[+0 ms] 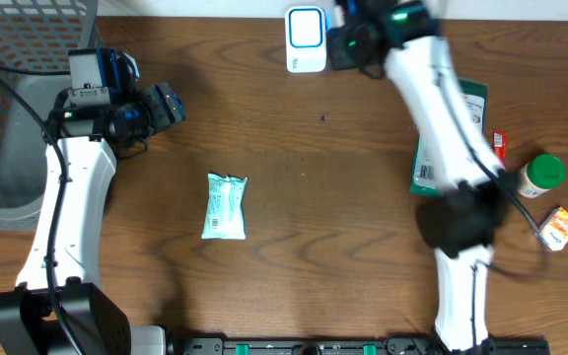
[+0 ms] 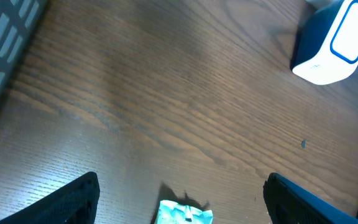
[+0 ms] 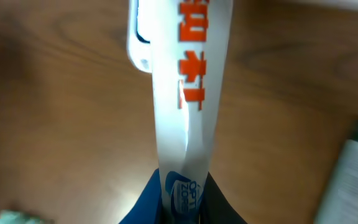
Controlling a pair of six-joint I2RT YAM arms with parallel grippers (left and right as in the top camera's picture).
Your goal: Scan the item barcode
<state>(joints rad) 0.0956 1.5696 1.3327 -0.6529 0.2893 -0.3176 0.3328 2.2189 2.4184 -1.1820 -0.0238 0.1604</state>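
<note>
White orange-lettered packet, pinched in the right claw, shows only at the wrist; left claw stands spread.

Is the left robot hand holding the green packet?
No, the green packet lies flat on the table, apart from the open left gripper.

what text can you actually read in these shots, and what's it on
"OPTI" over "ZOR…", cut off: blue logo on the white packet in the right gripper.
its orange print: blurred, unreadable.
too small to read: teal packet, green package, orange box.
</note>
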